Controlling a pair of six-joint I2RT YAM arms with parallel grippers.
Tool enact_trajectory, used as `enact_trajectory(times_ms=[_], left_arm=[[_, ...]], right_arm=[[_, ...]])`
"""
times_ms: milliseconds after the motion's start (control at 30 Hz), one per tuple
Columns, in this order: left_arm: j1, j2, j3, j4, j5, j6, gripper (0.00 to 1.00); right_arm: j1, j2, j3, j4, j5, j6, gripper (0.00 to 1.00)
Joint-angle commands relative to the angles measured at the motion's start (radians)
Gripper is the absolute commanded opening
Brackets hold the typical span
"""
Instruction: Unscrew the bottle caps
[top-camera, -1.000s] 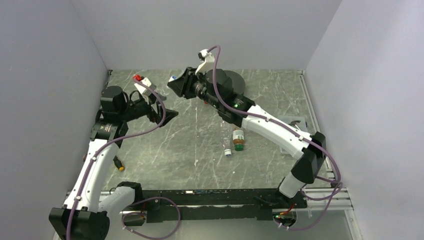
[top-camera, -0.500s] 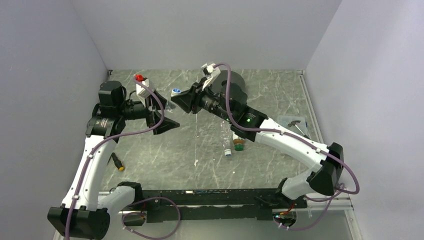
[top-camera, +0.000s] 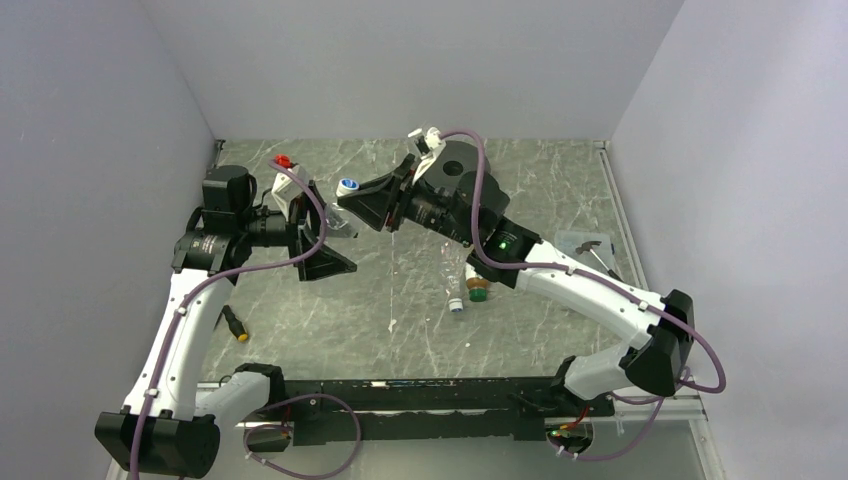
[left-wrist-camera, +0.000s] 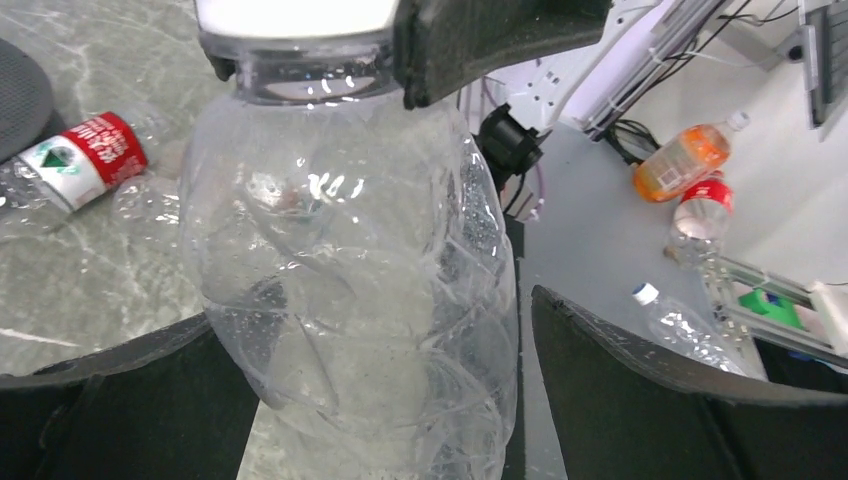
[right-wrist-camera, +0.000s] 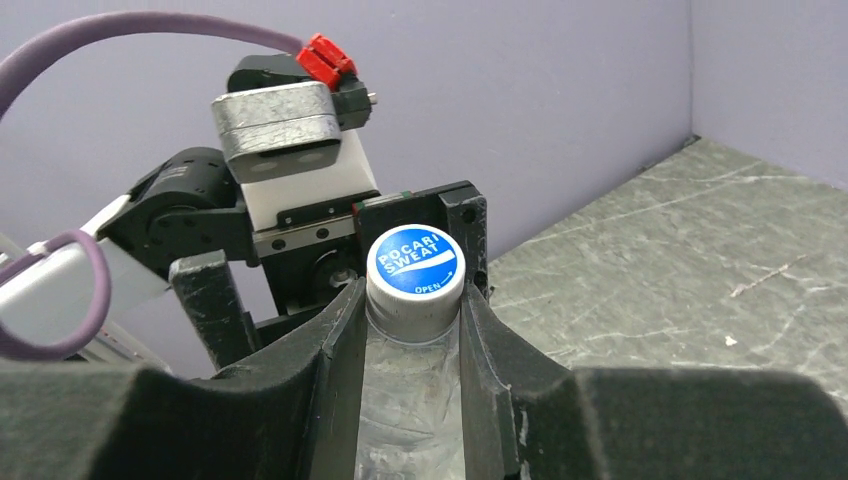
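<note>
My right gripper (right-wrist-camera: 412, 302) is shut on the neck of a plain clear bottle (left-wrist-camera: 350, 290), just under its white cap (right-wrist-camera: 415, 265) with the blue top. In the top view that cap (top-camera: 349, 186) is held in the air left of centre. My left gripper (left-wrist-camera: 372, 335) is open, and the bottle's body stands between its fingers (left-wrist-camera: 650, 400) with a gap on the right side. A red-labelled bottle (left-wrist-camera: 75, 160) lies on the table. The amber bottle (top-camera: 478, 288) lies beside another clear bottle (top-camera: 453, 275), partly under the right arm.
A dark round disc (top-camera: 460, 168) sits at the back of the marbled table (top-camera: 400, 320). A small orange-tipped object (top-camera: 236, 326) lies near the left arm. A clear item (top-camera: 585, 244) lies at the right. Grey walls close in three sides.
The right arm has carried the bottle up toward the left gripper. The left gripper has swung to face it, so the bottle's body now sits between its open fingers.
</note>
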Motion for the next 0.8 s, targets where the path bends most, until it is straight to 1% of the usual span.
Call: enact_trajectory(times_ms=[0, 67, 100, 167, 267, 333, 367, 400, 433, 467, 500, 567, 600, 633, 700, 767], left_arm=[[-0.004, -0.008, 0.002, 0.036, 0.107, -0.041, 0.98], [-0.004, -0.006, -0.004, 0.076, 0.126, -0.075, 0.91], [-0.004, -0.005, -0.005, 0.089, 0.126, -0.08, 0.85], [-0.004, -0.002, 0.003, 0.078, 0.12, -0.05, 0.74], [-0.004, -0.001, 0.003, 0.072, 0.098, -0.024, 0.62], [-0.004, 0.001, 0.004, 0.077, 0.076, -0.016, 0.5], [-0.004, 0.002, 0.005, 0.071, 0.062, -0.003, 0.41], [-0.004, 0.003, 0.012, 0.058, 0.041, 0.016, 0.36], [-0.004, 0.003, 0.016, 0.046, 0.028, 0.027, 0.36], [-0.004, 0.003, 0.02, 0.032, 0.023, 0.037, 0.37], [-0.004, 0.003, 0.024, 0.02, 0.018, 0.046, 0.37], [-0.004, 0.002, 0.025, 0.019, 0.002, 0.044, 0.39], [-0.004, 0.0, 0.024, 0.017, -0.011, 0.049, 0.4], [-0.004, -0.001, 0.025, 0.01, -0.027, 0.061, 0.4], [-0.004, -0.005, 0.018, 0.02, -0.083, 0.074, 0.38], [-0.004, -0.011, 0.003, 0.036, -0.145, 0.083, 0.36]], right_arm=[[0.004, -0.05, -0.021, 0.119, -0.044, 0.014, 0.0], [0.005, -0.053, -0.027, 0.12, -0.042, 0.008, 0.0], [0.005, -0.054, -0.03, 0.117, -0.04, 0.003, 0.0], [0.007, -0.056, -0.036, 0.114, -0.035, -0.005, 0.02], [0.008, -0.058, -0.041, 0.112, -0.028, -0.01, 0.04], [0.01, -0.059, -0.043, 0.107, -0.017, -0.016, 0.06], [0.01, -0.061, -0.044, 0.106, -0.011, -0.018, 0.07], [0.01, -0.064, -0.046, 0.103, -0.006, -0.021, 0.08], [0.01, -0.065, -0.045, 0.101, -0.001, -0.024, 0.1], [0.01, -0.065, -0.044, 0.096, 0.003, -0.026, 0.15], [0.01, -0.064, -0.039, 0.088, 0.011, -0.028, 0.26], [0.011, -0.066, -0.032, 0.074, 0.035, -0.03, 0.54], [0.011, -0.068, -0.028, 0.066, 0.057, -0.027, 0.65], [0.011, -0.069, -0.022, 0.054, 0.087, -0.023, 0.72], [0.013, -0.062, 0.005, 0.019, 0.17, 0.002, 0.77], [0.016, -0.049, 0.031, 0.004, 0.224, 0.02, 0.78]])
